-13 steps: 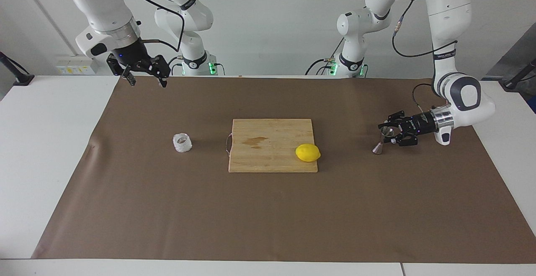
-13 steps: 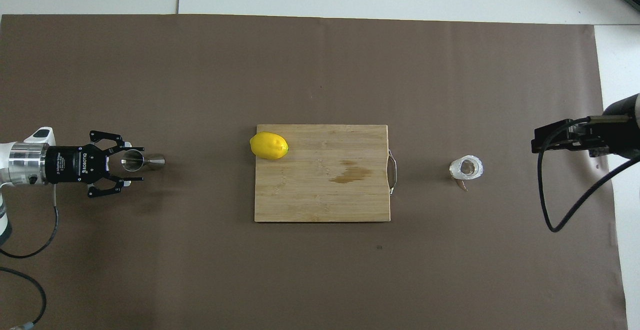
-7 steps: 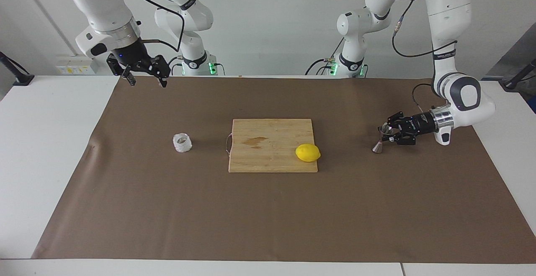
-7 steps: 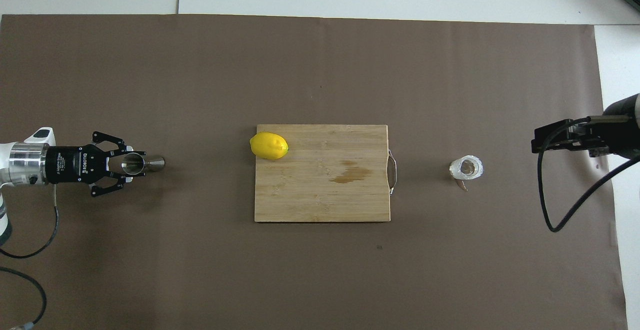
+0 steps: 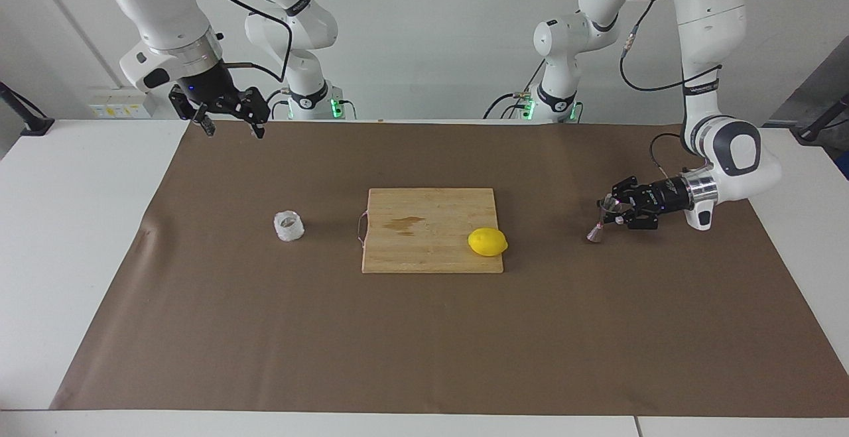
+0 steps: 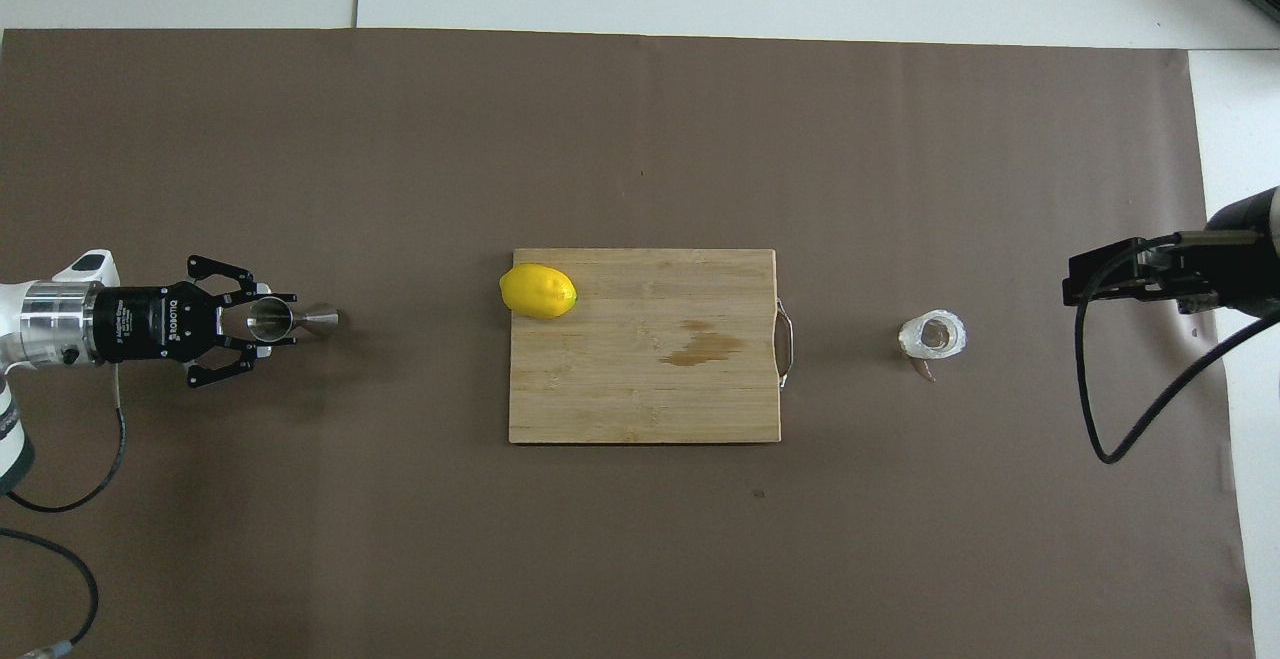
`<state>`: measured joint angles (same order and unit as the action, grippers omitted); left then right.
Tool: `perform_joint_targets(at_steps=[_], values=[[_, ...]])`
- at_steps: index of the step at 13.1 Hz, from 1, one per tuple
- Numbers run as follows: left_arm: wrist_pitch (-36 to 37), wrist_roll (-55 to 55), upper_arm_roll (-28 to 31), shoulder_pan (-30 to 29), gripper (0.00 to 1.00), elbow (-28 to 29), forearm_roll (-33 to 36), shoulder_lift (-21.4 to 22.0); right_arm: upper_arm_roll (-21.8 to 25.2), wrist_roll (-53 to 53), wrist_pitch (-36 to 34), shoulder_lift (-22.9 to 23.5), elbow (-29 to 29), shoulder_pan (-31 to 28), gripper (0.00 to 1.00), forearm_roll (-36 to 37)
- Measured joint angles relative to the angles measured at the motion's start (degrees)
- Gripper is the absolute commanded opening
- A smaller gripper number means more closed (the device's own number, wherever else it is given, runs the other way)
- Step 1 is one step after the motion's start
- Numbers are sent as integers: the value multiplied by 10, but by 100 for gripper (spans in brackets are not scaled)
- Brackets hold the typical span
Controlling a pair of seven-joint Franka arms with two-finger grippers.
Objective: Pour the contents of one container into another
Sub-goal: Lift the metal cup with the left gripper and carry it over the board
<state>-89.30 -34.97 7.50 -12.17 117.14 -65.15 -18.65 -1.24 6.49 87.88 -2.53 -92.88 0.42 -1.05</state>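
Jigger (image 5: 597,227) sat upright at left arm's end of mat, left gripper (image 5: 611,210) clamped on its upper cone. Cup (image 5: 288,226) stood beside cutting board (image 5: 431,251), toward right arm's end. Right gripper (image 5: 229,126) waited, fingers apart, over mat edge. Your risk: slick steel could slip or twist in that grip during lift.

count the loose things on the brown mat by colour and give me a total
Yellow: 1, lemon
Wood: 1, board
Whitish: 1, cup
Steel: 1, jigger, gripped by the left claw
Total: 4
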Motion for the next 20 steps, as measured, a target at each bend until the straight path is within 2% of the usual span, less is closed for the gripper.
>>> perform_joint_targets(at_steps=[6, 9, 12, 20], values=[[23, -29, -2, 28, 0, 0, -15, 30, 0, 0, 0, 0, 0, 0, 100, 0], [24, -72, -4, 63, 0, 1, -37, 48, 0, 0, 0, 0, 0, 0, 100, 0], [21, -134, -4, 117, 0, 1, -90, 65, 0, 0, 0, 0, 0, 0, 100, 0], [-102, -235, -5, 285, 0, 3, -208, 80, 0, 0, 0, 0, 0, 0, 100, 0]])
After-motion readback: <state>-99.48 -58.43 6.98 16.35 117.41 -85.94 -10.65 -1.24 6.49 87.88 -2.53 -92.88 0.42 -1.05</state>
